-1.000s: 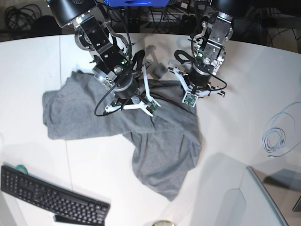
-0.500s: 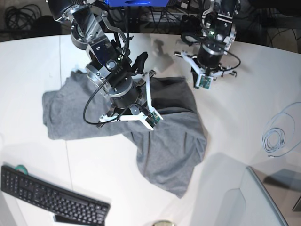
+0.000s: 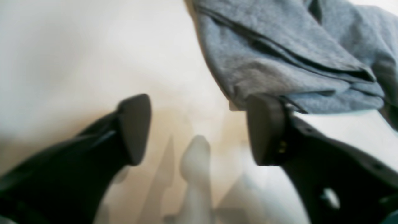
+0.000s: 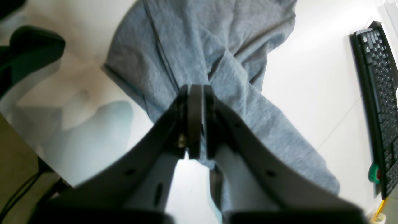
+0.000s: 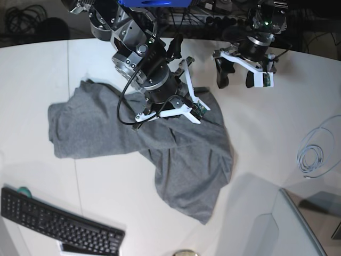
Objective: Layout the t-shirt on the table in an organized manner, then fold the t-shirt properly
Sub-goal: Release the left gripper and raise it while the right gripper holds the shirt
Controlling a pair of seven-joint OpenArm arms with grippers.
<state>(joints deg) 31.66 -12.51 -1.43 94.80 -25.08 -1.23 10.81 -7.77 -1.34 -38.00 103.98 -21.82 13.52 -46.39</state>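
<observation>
The grey t-shirt lies crumpled on the white table, one part spread left and one part trailing toward the front. My right gripper is shut and empty, well above the t-shirt; in the right wrist view the gripper has its fingers pressed together above the cloth. My left gripper is open and empty above bare table behind the shirt. In the left wrist view the gripper has its right fingertip beside a hemmed edge of the shirt.
A black keyboard lies at the front left, with a small green item by it; the keyboard also shows in the right wrist view. A coiled pale cable lies at the right. A grey panel sits at the front right corner.
My left gripper has moved off the shirt toward the back right and is open. My right gripper has moved right and back, rising empty.
</observation>
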